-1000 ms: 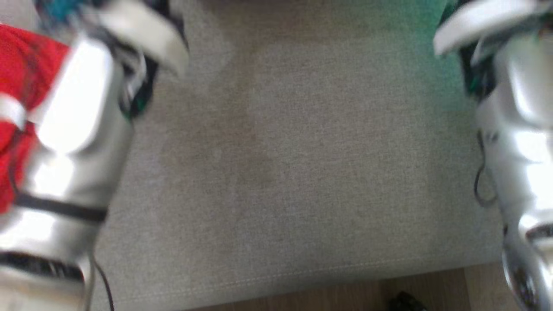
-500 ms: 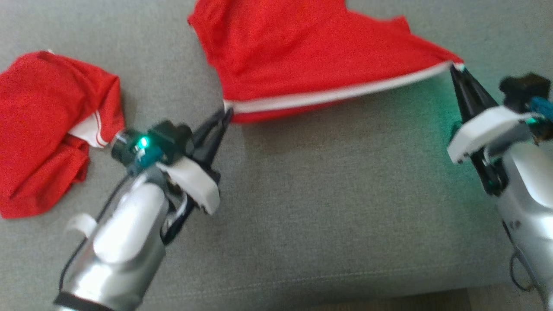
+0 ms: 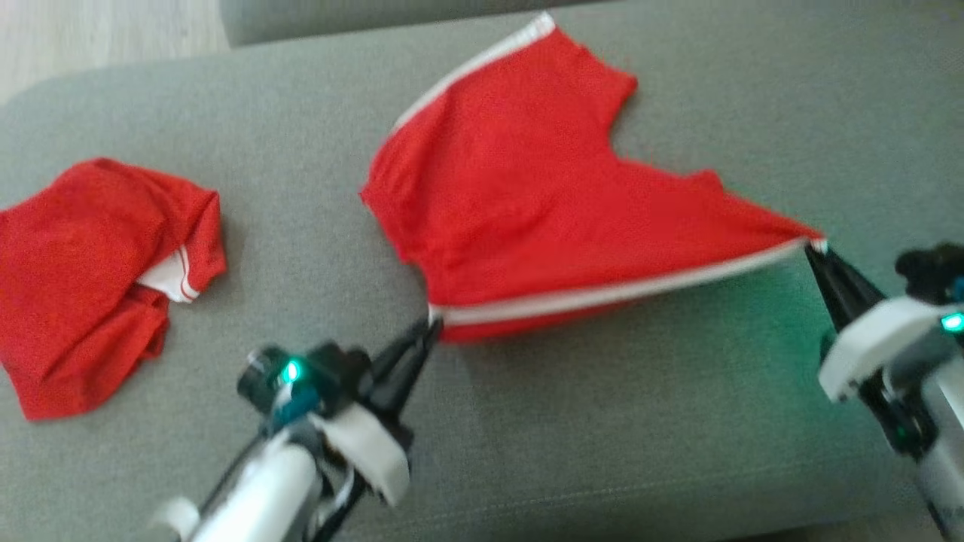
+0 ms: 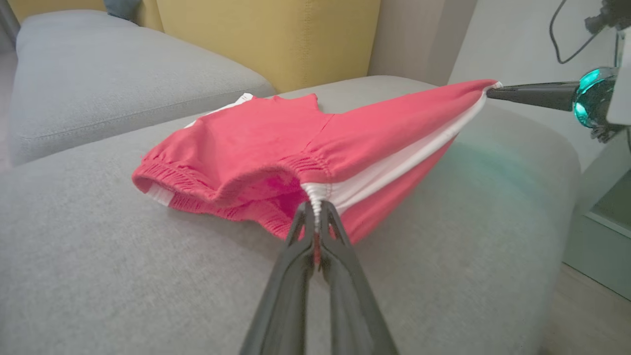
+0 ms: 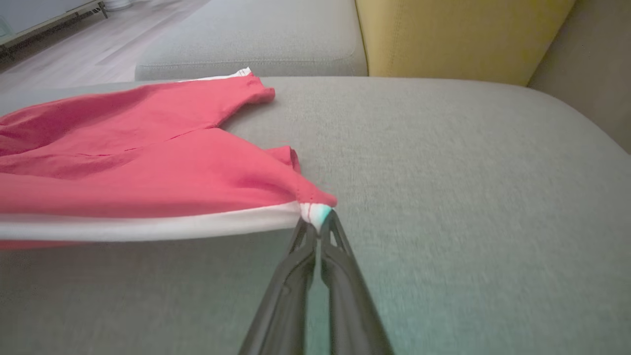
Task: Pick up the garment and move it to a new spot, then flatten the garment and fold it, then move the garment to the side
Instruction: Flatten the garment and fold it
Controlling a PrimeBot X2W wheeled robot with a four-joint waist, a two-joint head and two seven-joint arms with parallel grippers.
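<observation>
The shorts (image 3: 542, 203) are red and lie in the middle of the grey cushion (image 3: 602, 436), spread out but not flat. One edge is lifted off the cushion and stretched into a straight line, and a white stripe (image 3: 602, 295) runs along that edge. The left gripper (image 3: 431, 325) is at the end of the line nearest the front of the cushion. Its two dark fingers are squeezed together on the waistband (image 4: 197, 182), right where the white stripe starts. The right gripper (image 3: 815, 248) is at the other end, over the right side of the cushion. Its fingers are pinched tight too, on the white corner of one leg. Between the two grippers the edge hangs in the air, and some red cloth sags under it. The rest of the shorts lie on the cushion, with the other leg pointing to the cushion's far edge. A second red cloth (image 3: 90, 271) lies in a crumpled heap on the left side of the cushion, well apart from the shorts. A small green light (image 3: 291, 370) glows on the left gripper, and a green glow falls on the cushion near the right gripper. Behind the cushion stands a yellow back (image 4: 276, 34), and another grey cushion (image 4: 98, 79) sits next to the first one.
</observation>
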